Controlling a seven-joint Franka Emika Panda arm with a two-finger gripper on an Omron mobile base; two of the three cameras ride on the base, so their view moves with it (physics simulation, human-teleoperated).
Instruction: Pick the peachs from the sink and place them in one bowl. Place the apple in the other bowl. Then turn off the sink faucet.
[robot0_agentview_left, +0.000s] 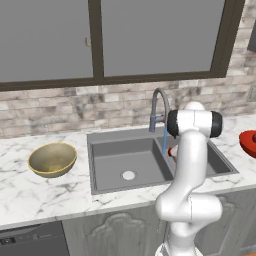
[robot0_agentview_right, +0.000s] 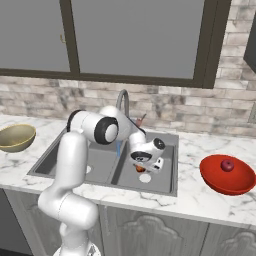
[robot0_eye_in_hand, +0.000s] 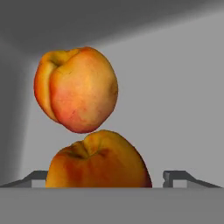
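Observation:
Two peachs lie in the narrower right basin of the sink (robot0_agentview_left: 107, 160). The near peach (robot0_eye_in_hand: 98, 162) sits between my gripper's (robot0_eye_in_hand: 105, 177) open fingertips, with a small gap on the right side only. Behind it the other peach (robot0_eye_in_hand: 76, 89) rests close to the basin wall. From the right base view my gripper (robot0_agentview_right: 141, 167) reaches down into that basin over an orange peach (robot0_agentview_right: 140, 169). The dark crimson apple (robot0_agentview_right: 227, 165) lies in the red bowl (robot0_agentview_right: 220, 179). On the left counter stands the tan bowl (robot0_agentview_left: 52, 159). From the faucet (robot0_agentview_left: 159, 107) a thin blue stream of water (robot0_agentview_left: 164, 140) is running.
Marble counter runs on both sides of the sink, with the red bowl (robot0_agentview_left: 248, 142) at its right end. A brick backsplash and a dark-framed window stand behind the faucet (robot0_agentview_right: 123, 102). A round pale drain (robot0_agentview_left: 129, 175) marks the wider basin. My arm's elbow hangs over the sink's front.

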